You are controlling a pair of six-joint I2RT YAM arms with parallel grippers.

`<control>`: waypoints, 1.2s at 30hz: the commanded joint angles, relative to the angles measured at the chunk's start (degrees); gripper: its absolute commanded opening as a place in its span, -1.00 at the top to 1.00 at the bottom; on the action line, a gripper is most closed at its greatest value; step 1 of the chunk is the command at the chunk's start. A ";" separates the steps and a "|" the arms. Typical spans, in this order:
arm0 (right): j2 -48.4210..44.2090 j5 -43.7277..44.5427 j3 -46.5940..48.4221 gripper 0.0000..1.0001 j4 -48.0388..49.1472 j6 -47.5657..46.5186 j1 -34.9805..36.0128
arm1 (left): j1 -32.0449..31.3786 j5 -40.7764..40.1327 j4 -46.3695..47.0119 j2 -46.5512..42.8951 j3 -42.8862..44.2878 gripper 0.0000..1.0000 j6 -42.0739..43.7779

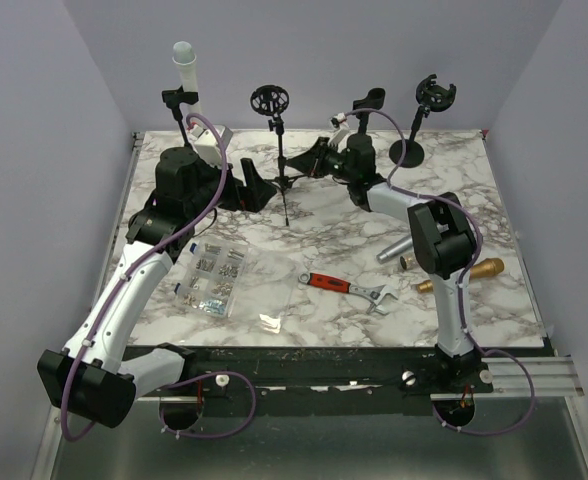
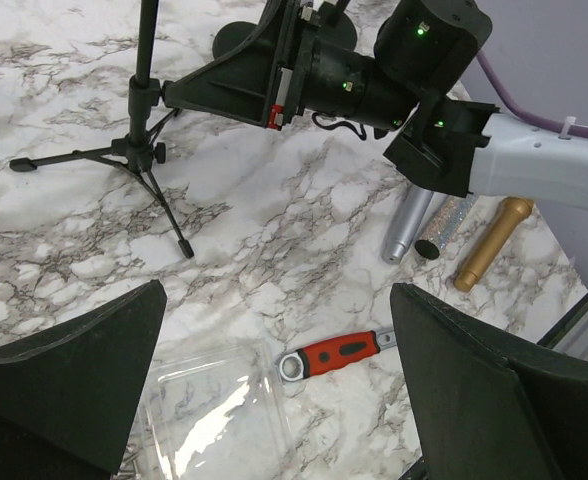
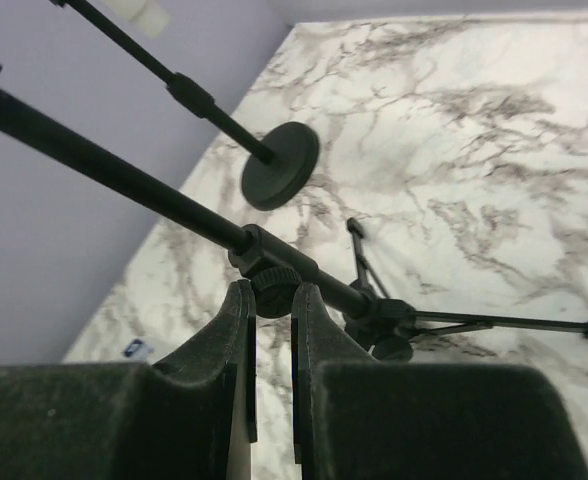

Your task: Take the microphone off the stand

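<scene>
Grip first: our right gripper [image 3: 272, 292] pinches the knob [image 3: 275, 288] on the tripod stand [image 1: 278, 135] at twelve o'clock, jaws nearly pressed together, and we judge this is to steady or loosen its pole. Our left gripper [image 2: 274, 300] hangs at the tripod's nine o'clock with jaws spread wide, holding nothing, likely ready to help. The white mic [image 1: 184, 62] is well apart at eleven o'clock, seemingly clipped in its stand [image 1: 179, 100]. Three loose mics [image 1: 399, 248] lie at four o'clock.
</scene>
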 commanded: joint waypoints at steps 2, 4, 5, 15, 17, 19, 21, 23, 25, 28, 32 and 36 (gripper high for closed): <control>-4.25 14.46 -2.69 0.99 -12.18 -22.84 3.68 | -0.04 0.72 1.44 0.70 -0.53 -0.97 0.31; -5.92 18.34 -3.80 0.99 -12.53 -27.19 4.71 | -0.04 0.67 1.42 0.79 -0.53 -0.97 0.32; -6.83 19.95 -4.40 0.99 -12.34 -29.38 5.15 | -0.09 0.67 1.42 0.84 -0.54 -0.97 0.32; -14.06 25.03 -9.85 0.99 -9.33 -33.03 6.98 | -0.04 0.63 1.45 1.28 -0.54 -0.97 0.32; -14.30 23.01 -9.22 0.89 -10.32 -30.39 6.97 | -0.05 0.71 1.42 1.28 -0.53 -0.97 0.32; -13.50 21.02 -7.93 0.46 -11.85 -26.17 6.93 | -0.04 0.80 1.52 1.28 -0.66 -0.97 0.22; -12.73 18.62 -7.12 0.05 -12.25 -19.46 6.65 | -0.04 1.01 1.53 1.28 -0.58 -0.97 0.14; -11.92 14.99 -7.02 -0.24 -10.71 -11.16 6.07 | -0.06 0.99 1.53 1.15 -0.53 -0.97 0.14; -10.88 12.19 -7.21 -0.40 -8.39 -2.05 5.51 | -0.04 0.89 1.53 1.02 -0.56 -0.97 0.21; -8.58 8.77 -7.46 -0.48 -3.91 10.55 4.23 | -0.05 0.99 1.53 0.83 -0.58 -0.97 0.23; -3.55 3.35 -7.39 -0.51 5.53 28.82 1.72 | -0.04 1.41 1.56 0.66 -0.56 -0.97 -0.03; 1.11 1.50 -6.19 -0.50 10.52 42.06 0.08 | -0.04 1.42 1.58 0.27 -0.65 -0.97 -0.04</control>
